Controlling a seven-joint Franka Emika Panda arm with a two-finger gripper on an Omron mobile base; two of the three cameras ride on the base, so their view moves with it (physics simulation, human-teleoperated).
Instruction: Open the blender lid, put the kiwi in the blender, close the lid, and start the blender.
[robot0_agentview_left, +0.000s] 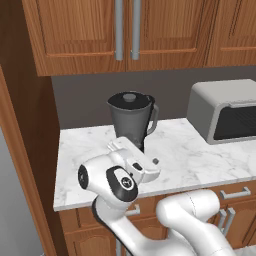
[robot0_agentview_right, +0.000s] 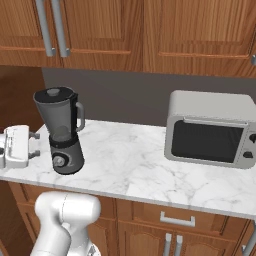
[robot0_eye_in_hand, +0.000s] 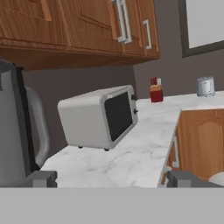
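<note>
Eyeballing: what the arm has to grab first, so here's my take.
Blender: blender sits on the marble counter, at about 9 o'clock from the toaster oven in the right base view, well apart from it.
Lid: blender lid is on the jar rim, so nothing's open yet.
Lid feel: looks like stiff plastic, light, probably a snug fit, so it may need a straight upward pull.
Where to grab: I'd go for the small raised centre knob, or pinch across the rim if the knob is too slick.
Jar: smooth and see-through, likely slippery; handle sticks out at 3 o'clock.
Gripper: gripper has its fingers spread wide, holding nothing, just beside the blender.
Kiwi: can't spot it anywhere.
</note>
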